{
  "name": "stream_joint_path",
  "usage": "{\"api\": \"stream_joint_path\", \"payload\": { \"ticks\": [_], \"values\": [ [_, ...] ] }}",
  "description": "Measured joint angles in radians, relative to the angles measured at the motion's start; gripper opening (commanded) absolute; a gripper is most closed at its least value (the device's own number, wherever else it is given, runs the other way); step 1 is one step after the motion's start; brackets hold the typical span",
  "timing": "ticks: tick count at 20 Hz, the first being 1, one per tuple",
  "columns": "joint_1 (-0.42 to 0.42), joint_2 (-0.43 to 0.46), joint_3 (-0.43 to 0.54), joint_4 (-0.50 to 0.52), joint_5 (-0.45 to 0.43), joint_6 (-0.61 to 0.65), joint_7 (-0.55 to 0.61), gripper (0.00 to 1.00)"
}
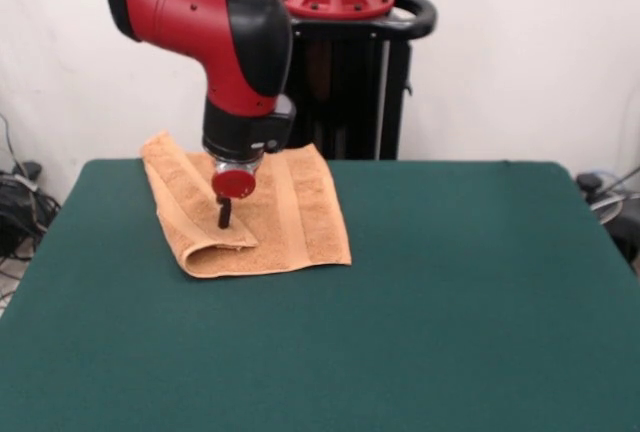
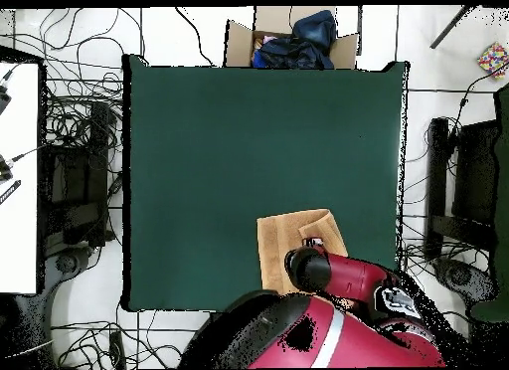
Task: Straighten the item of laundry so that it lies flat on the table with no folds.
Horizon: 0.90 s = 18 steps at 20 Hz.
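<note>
At bench (image 1: 420, 302) far-left: pincer (image 1: 224, 218) on towel (image 1: 290, 212) fold, directly below; fingers' state unclear; flap lies left.

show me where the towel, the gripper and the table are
towel (image 1: 300, 214): front view, flat right half of the cloth.
gripper (image 1: 224, 217): front view, dark tip touching the towel.
table (image 2: 249, 137): overhead view, bare green top.

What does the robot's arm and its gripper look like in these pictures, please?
The arm has glossy red, rounded shells with black sections at the joints. A black wrist housing ends in a silvery ring and a round red disc. The gripper below it shows as a short, thin black tip. From overhead the arm shows red with a black rounded end. No loose cables show along it.
</note>
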Motion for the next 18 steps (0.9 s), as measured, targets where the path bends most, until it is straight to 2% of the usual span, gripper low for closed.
{"api": "stream_joint_path", "payload": {
  "ticks": [2, 3, 18],
  "values": [
    [0.016, 0.006, -0.012, -0.009, 0.002, -0.009, 0.000, 1.00],
    [0.024, 0.010, -0.018, -0.014, 0.003, -0.014, 0.000, 0.00],
    [0.028, 0.018, -0.024, -0.023, 0.009, -0.023, 0.000, 0.00]
  ]
}}
